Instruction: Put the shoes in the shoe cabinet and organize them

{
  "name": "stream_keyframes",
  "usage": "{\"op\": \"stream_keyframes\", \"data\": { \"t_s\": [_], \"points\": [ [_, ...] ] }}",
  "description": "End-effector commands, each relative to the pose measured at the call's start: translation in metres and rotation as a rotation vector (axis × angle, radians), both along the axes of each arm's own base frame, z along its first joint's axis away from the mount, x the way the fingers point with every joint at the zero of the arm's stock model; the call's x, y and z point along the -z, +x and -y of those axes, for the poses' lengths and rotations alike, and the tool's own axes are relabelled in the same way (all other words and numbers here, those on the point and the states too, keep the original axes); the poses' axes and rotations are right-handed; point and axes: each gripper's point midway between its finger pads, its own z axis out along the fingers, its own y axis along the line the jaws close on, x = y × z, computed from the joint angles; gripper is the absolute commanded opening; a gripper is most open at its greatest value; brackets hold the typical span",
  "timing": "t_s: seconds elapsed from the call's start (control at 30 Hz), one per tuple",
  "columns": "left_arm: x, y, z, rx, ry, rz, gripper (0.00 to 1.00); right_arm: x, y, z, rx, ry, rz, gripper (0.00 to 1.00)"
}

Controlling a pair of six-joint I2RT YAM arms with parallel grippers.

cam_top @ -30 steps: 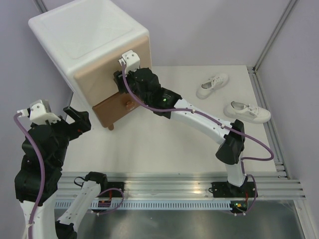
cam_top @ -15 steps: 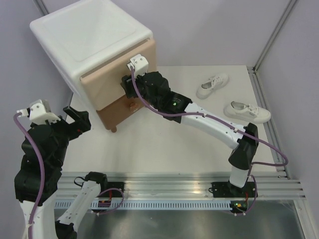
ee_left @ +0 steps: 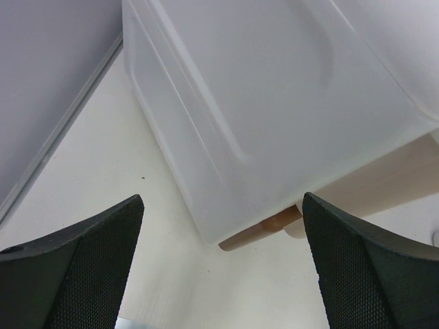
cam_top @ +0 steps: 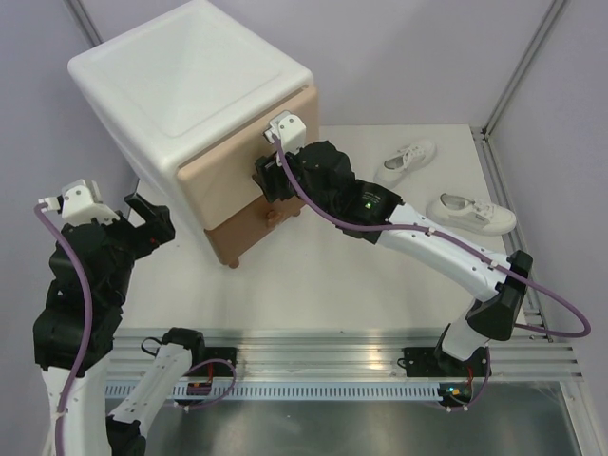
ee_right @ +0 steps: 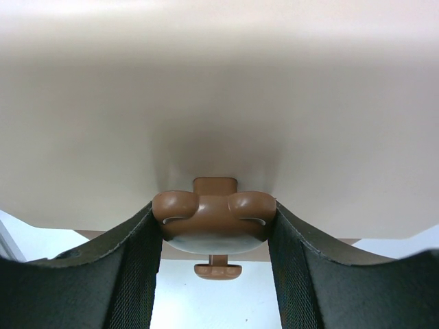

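Left gripper (cam_top: 144, 220): far left, jaws wide apart, nothing between them, facing the cabinet's side.
Shoe cabinet (cam_top: 190, 85): white, rear left of table (cam_top: 313, 275); beige upper drawer front (cam_top: 228, 176) above brown lower drawer front (cam_top: 249, 236).
Right gripper (ee_right: 214, 214): jaws clamped on the upper front's bear-shaped knob (ee_right: 214, 221).
White sneaker (cam_top: 406, 162): on the table, right of the cabinet.
Second sneaker (cam_top: 470, 213): farther right, apart from the first.

Free table (cam_top: 313, 275) before shoe cabinet (cam_top: 190, 85), apparently
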Motion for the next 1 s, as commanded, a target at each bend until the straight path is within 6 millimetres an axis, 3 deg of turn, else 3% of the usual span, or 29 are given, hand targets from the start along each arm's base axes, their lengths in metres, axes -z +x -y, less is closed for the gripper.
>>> {"op": "stream_keyframes", "data": {
  "t_s": [0.0, 0.3, 0.53, 0.63, 0.8, 0.97],
  "points": [
    [0.005, 0.014, 0.006, 0.015, -0.008, -0.006, 1.0, -0.02, -0.01, 0.007, -0.017, 0.022, 0.024, 0.11],
    [0.012, 0.039, 0.033, 0.157, -0.008, 0.028, 1.0, -0.008, -0.003, 0.0, -0.013, -0.01, 0.017, 0.1],
    [0.023, 0.058, 0.021, 0.085, 0.045, 0.022, 1.0, -0.007, -0.005, -0.002, -0.025, -0.014, 0.004, 0.09],
    [0.03, 0.064, 0.011, 0.028, 0.068, 0.007, 1.0, -0.011, -0.01, 0.001, -0.037, -0.022, -0.006, 0.01],
    [0.035, 0.068, 0.009, 0.021, 0.086, 0.006, 1.0, -0.025, -0.018, 0.012, -0.034, 0.0, -0.015, 0.01],
    [0.04, 0.069, 0.007, 0.01, 0.095, -0.002, 1.0, -0.025, -0.027, 0.024, -0.03, -0.007, -0.039, 0.01]
  ]
}}
